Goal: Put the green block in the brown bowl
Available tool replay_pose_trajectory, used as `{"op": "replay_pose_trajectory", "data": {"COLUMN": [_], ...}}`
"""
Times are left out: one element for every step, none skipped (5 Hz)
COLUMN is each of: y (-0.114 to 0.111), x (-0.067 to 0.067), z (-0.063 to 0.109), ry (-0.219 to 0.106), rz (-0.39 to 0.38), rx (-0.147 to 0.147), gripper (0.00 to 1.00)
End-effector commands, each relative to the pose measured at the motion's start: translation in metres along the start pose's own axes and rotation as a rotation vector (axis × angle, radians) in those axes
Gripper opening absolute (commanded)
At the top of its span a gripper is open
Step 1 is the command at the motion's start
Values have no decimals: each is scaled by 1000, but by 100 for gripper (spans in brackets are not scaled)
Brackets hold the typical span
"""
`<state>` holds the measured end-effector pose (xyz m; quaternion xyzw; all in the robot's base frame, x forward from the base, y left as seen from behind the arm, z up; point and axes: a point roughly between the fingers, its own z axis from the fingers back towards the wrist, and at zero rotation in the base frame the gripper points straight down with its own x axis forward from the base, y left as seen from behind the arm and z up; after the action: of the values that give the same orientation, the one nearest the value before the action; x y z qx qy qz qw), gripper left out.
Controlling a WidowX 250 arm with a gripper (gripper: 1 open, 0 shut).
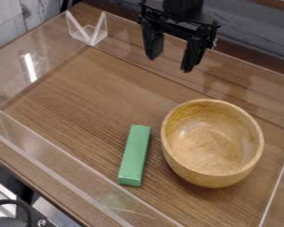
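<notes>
The green block (pixel 135 155) lies flat on the wooden table, a slim bright green bar pointing roughly toward and away from the camera, just left of the brown bowl (pixel 212 142). That round wooden bowl stands upright with nothing inside. My gripper (pixel 170 51) hangs above the far middle of the table, pointing down, its black fingers spread apart and holding nothing. It is well beyond both the block and the bowl, touching neither.
Clear plastic walls (pixel 43 75) fence the wooden table on the left, front and right. A small clear plastic stand (pixel 88 28) sits at the far left corner. A dark cable lies at the bottom left outside the wall.
</notes>
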<state>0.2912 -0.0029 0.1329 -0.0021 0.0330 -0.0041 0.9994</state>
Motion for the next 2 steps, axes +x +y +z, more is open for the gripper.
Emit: {"op": "replay_pose_trajectory", "data": {"y": [0, -2], "x": [-5, -30], "z": [-7, -12], "ry": [16, -13], "rz": [9, 53], "rx": [-2, -11], "gripper": [100, 100]}}
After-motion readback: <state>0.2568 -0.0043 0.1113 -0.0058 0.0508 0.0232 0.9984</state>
